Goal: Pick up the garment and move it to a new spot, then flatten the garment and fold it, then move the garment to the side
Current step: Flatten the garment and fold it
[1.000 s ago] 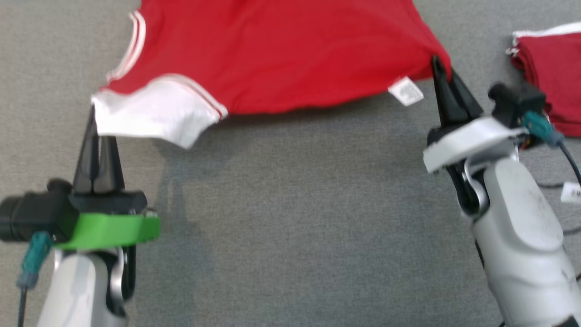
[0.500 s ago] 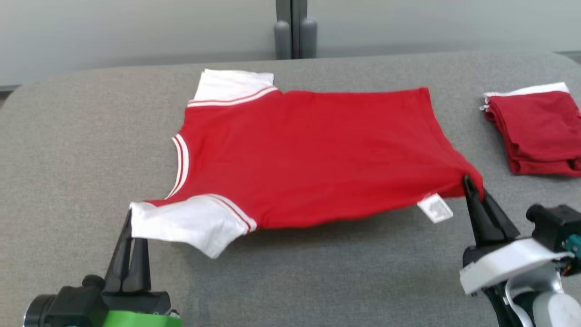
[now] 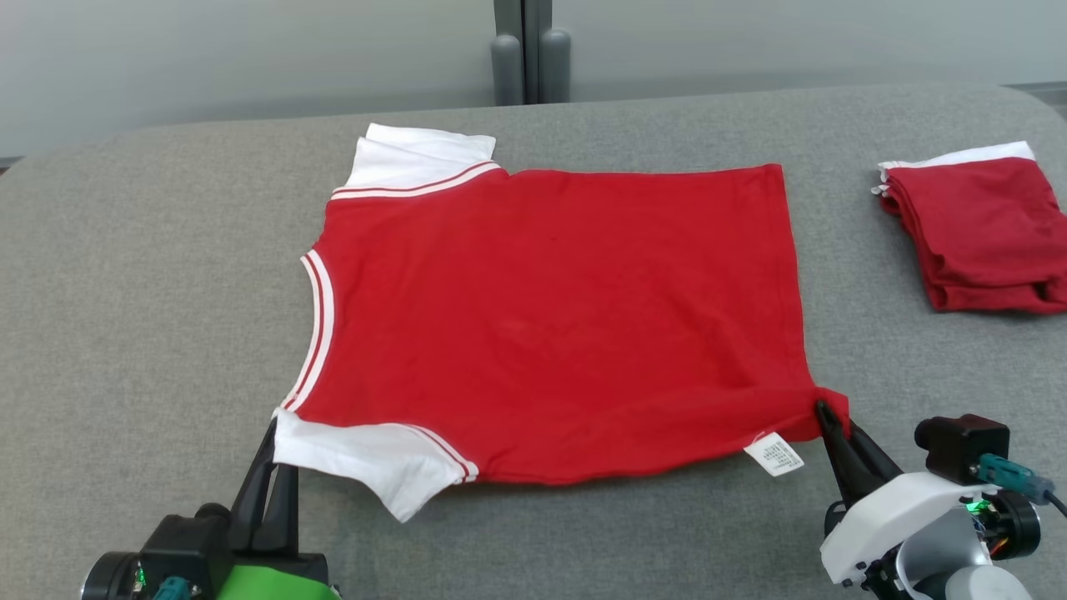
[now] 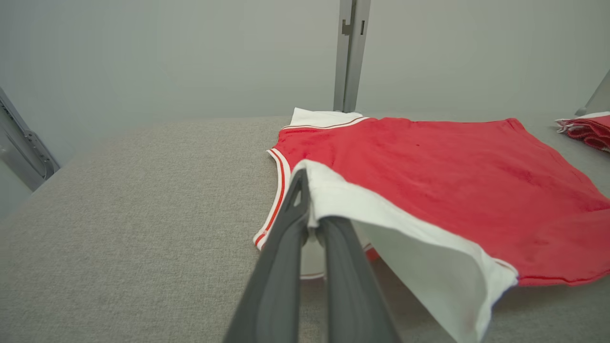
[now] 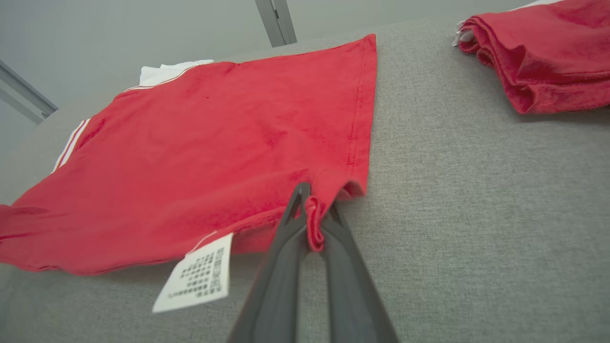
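I have my right gripper (image 5: 314,209) pinched tight on the near corner of the red shirt (image 5: 214,143), with a fold of hem bunched between the fingers. The white label (image 5: 198,278) hangs just beside them, and a folded red pile (image 5: 548,57) lies well apart on the grey table (image 5: 476,214)

Grey fabric-covered tabletop (image 3: 125,333), far corners rounded; beyond its far edge, plain pale wall (image 3: 250,58), grey upright post (image 3: 510,33) mid-wall; soft, even light.
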Robot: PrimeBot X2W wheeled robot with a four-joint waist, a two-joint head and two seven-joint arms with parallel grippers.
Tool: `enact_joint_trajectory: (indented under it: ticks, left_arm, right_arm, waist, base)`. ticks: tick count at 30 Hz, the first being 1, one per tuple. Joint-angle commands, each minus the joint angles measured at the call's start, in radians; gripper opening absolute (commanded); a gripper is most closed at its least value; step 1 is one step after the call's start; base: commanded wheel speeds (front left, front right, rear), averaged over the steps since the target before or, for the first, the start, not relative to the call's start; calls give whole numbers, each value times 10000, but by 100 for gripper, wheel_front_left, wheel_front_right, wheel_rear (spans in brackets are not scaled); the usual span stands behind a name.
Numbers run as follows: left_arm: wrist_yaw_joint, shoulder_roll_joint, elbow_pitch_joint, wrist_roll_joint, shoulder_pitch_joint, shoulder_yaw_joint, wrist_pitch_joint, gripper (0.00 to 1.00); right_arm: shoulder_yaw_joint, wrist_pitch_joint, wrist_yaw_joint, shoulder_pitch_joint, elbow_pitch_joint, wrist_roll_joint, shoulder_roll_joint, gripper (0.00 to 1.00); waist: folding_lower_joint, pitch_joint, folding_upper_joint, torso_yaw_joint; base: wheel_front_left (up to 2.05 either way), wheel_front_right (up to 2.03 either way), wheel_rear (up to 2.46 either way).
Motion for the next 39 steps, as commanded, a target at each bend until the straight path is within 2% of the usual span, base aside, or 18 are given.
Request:
enact_joint_trajectory:
  ticks: [1, 11, 20, 27, 32, 33, 34, 36, 37, 39]
  left_arm:
    - [-41, 56, 131, -33, -216, -2, -30, 0]
    - [-345, 23, 1562, -19, -1279, -219, -291, 0]
    - [-636, -132, 3366, 367, -3611, -592, -592, 0]
    - [-662, -407, 5090, 485, -5401, -609, -982, 0]
    - [-526, -542, 5935, 579, -6161, -462, -1184, 0]
    - [-498, -562, 6087, 576, -6281, -434, -1219, 0]
    - [-479, -587, 6200, 571, -6359, -402, -1237, 0]
    - [-489, -628, 6412, 567, -6495, -338, -1267, 0]
    - [-470, -648, 6443, 579, -6569, -273, -1259, 0]
    - [-465, -689, 6425, 608, -6644, -157, -1260, 0]
  right_arm:
    - [-2, -59, -16, -129, 147, -74, -28, 0]
    - [144, 91, -16, -648, 1177, 231, -26, 0]
    - [193, -473, -15, -1726, 1839, 814, -30, 0]
    - [222, -1059, -16, -2804, 2803, 1037, -31, 0]
    - [281, -1554, -16, -3340, 3370, 1170, -30, 0]
    - [280, -1682, -16, -3454, 3497, 1225, -31, 5]
    - [304, -1767, -16, -3520, 3593, 1245, -31, 16]
    - [428, -1935, -15, -3669, 3801, 1243, -28, 49]
    - [495, -2031, -16, -3737, 3890, 1221, -28, 100]
    - [586, -2219, -15, -3848, 4001, 1218, -31, 100]
  waist:
    - [1, 106, -1, -27]
    - [1, 428, -1, -90]
    - [1, 806, -1, -279]
    - [1, 1197, -1, -467]
    - [1, 1379, -1, -527]
    - [1, 1405, -1, -543]
    - [1, 1420, -1, -555]
    - [1, 1440, -1, -573]
    - [1, 1450, -1, -575]
    - [1, 1466, -1, -578]
  base:
    - [0, 0, 0]
    - [0, 0, 0]
    - [0, 0, 0]
    - [0, 0, 0]
    - [0, 0, 0]
    - [0, 0, 0]
    - [0, 0, 0]
    - [0, 0, 0]
    - [0, 0, 0]
    - [0, 0, 0]
